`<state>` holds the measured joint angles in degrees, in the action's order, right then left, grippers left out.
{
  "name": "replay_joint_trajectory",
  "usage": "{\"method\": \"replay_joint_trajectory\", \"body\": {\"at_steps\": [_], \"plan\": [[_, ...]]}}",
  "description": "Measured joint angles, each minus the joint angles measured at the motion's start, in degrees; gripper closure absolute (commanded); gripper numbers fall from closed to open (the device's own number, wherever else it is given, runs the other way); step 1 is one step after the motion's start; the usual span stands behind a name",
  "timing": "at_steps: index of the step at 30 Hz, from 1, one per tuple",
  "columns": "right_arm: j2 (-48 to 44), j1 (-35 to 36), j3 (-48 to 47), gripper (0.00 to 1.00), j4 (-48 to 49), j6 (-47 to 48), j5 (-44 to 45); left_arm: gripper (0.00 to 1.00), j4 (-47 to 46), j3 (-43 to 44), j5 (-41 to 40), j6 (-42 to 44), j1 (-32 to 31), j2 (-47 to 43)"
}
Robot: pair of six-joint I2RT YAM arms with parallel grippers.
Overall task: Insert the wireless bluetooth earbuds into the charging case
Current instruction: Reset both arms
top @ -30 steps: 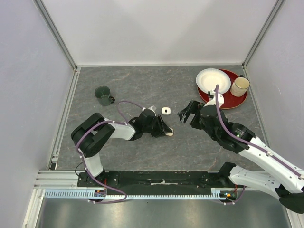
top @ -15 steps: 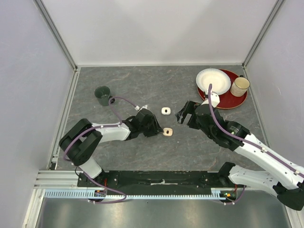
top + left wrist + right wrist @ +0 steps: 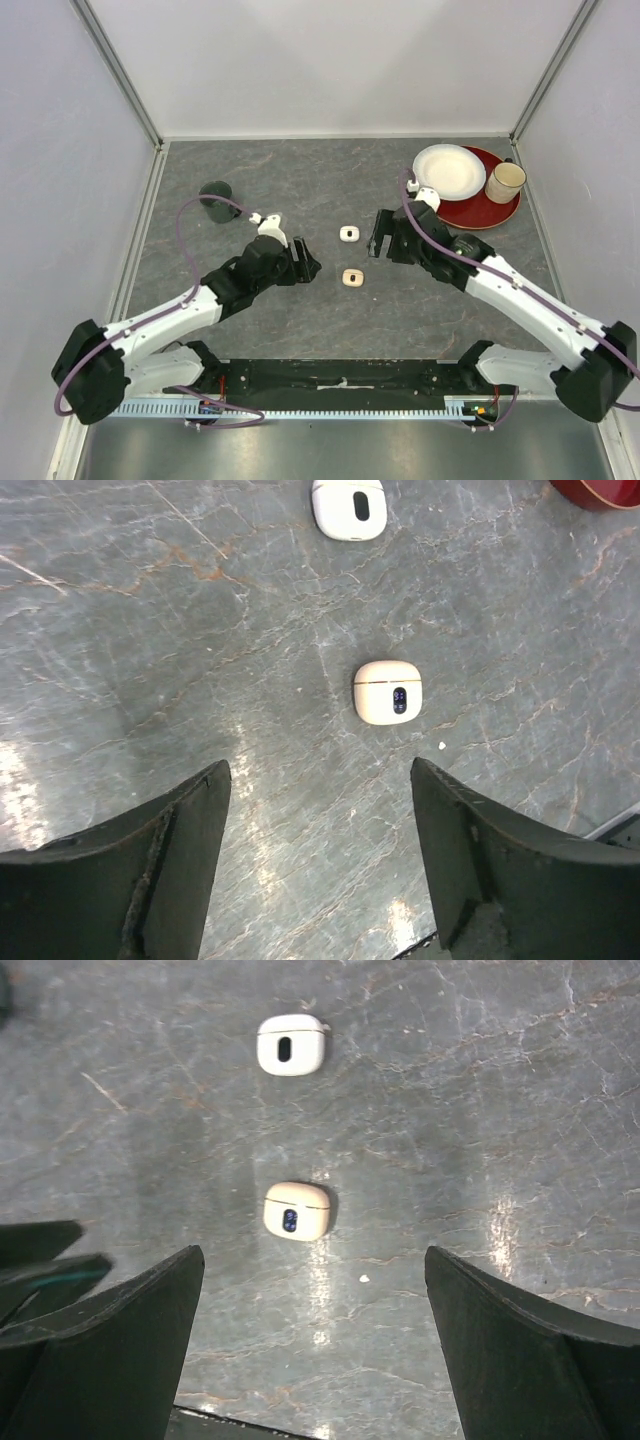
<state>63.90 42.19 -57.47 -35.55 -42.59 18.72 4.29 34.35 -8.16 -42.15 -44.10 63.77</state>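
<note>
A closed beige charging case (image 3: 352, 278) with a dark window on its front lies on the grey table; it also shows in the left wrist view (image 3: 387, 692) and the right wrist view (image 3: 297, 1211). A closed white case (image 3: 348, 234) lies just beyond it (image 3: 349, 507) (image 3: 291, 1044). No loose earbuds show; only a tiny white speck (image 3: 364, 1279) lies beside the beige case. My left gripper (image 3: 305, 265) (image 3: 318, 770) is open and empty, left of the beige case. My right gripper (image 3: 378, 235) (image 3: 312, 1255) is open and empty, right of both cases.
A dark green mug (image 3: 215, 196) stands at the back left. A red tray (image 3: 492, 213) at the back right holds a white plate (image 3: 449, 170) and a beige mug (image 3: 505, 182). My left fingers (image 3: 40, 1260) show at the right wrist view's left edge.
My left gripper has let go of the beige case and drawn back to the left, leaving it on the table. My right gripper has moved a little left, towards the cases.
</note>
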Motion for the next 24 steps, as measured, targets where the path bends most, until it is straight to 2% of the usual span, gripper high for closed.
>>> {"method": "replay_joint_trajectory", "body": {"at_steps": [3, 5, 11, 14, 17, 22, 24], "plan": [[3.8, -4.68, 0.0, 0.02, 0.57, 2.58, -5.01, 0.08, 3.3, 0.22, -1.42, 4.13, 0.04, -3.21], [5.97, -9.2, 0.0, 0.02, 1.68, 3.98, -9.38, 0.06, 6.47, 0.76, -2.62, 6.62, 0.04, -5.09], [12.2, -24.98, -0.09, 0.02, 4.46, 6.84, -21.75, 0.05, 16.57, 5.68, -6.91, 9.16, 0.04, -7.8], [13.75, -29.22, -0.26, 0.02, 4.87, 8.17, -22.51, 0.05, 20.09, 7.96, -10.16, 9.14, 0.04, -8.79], [14.19, -30.23, -0.44, 0.02, 5.35, 10.27, -21.35, 0.05, 21.38, 8.22, -12.41, 9.46, 0.24, -10.97], [13.51, -29.99, 0.59, 0.02, 9.46, 13.25, -15.54, 0.05, 19.74, 8.22, -10.6, 13.18, 1.6, -12.02], [11.72, -29.99, 2.58, 0.02, 12.39, 14.53, -12.85, 0.05, 18.47, 8.22, -7.76, 14.29, 4.74, -11.28]]}}
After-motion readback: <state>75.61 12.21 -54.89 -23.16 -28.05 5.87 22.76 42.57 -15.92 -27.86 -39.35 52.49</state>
